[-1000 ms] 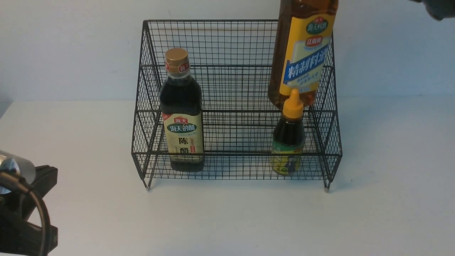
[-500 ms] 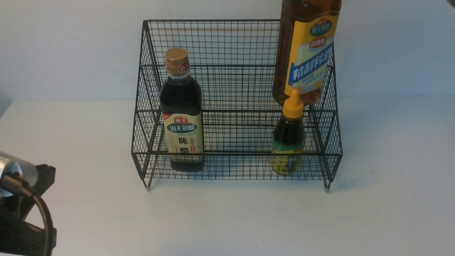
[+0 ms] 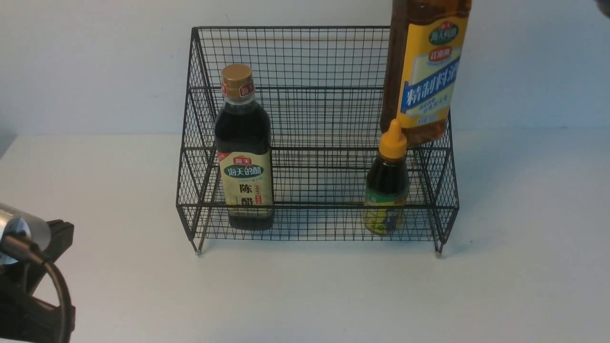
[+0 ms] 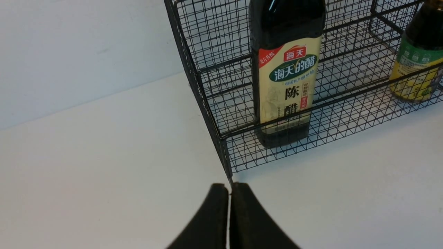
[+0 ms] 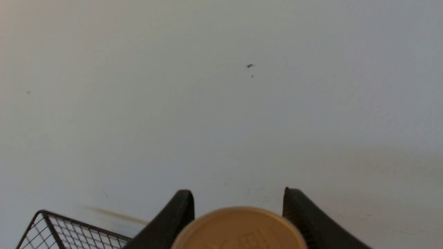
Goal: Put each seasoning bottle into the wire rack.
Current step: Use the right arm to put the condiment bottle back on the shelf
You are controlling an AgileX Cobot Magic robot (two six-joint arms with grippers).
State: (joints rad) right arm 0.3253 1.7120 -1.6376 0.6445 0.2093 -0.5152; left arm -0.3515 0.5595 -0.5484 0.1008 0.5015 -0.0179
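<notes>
The danger lay at the right end of the rack (image 3: 310,57); the small squeeze bottle (image 3: 387,186) stood on the lower tier there, and the tall amber bottle (image 3: 424,71) hung tilted just above its nozzle (image 3: 392,138), close to the side wire; lowered as it hung, it would likely topple the small one or snag the mesh. From the left: the left pincer (image 4: 229,188) was closed and empty near the rack's front corner; the vinegar bottle (image 3: 244,152) stood at the lower tier's left end; nothing blocked the middle; the right pincer (image 5: 237,199) gripped the amber bottle at its cap (image 5: 238,228).
</notes>
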